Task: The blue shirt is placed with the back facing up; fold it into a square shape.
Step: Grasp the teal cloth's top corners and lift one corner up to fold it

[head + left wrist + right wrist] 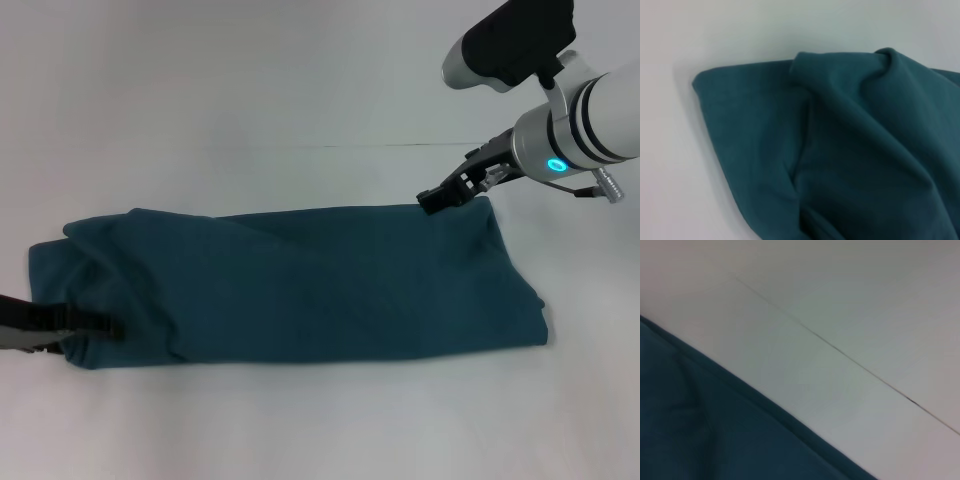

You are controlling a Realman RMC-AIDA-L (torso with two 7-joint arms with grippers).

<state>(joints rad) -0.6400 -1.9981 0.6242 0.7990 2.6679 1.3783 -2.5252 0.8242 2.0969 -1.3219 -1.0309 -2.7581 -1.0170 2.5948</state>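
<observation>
Head view: bright, even, diffuse light from overhead, no glare. White table (pixel 300 90) near washed out w/ a slight grey-green tint. Blue shirt (pixel 300 290) throws only a thin soft shadow along its near edge; folds show as faint darker creases. Right gripper (pixel 440 198) sharp, w/ a lit cyan ring on the wrist behind it. Both wrist views dimmer, soft-focus; right wrist cloth edge blurred, w/ corners darkening.

We saw the blue shirt (pixel 300 285) as a plain dark teal, with no pattern on its upper side. The table (pixel 300 90) was off-white, crossed by one thin dark line. The right gripper (pixel 440 198) was black, its arm silver-white with a glowing cyan ring.
</observation>
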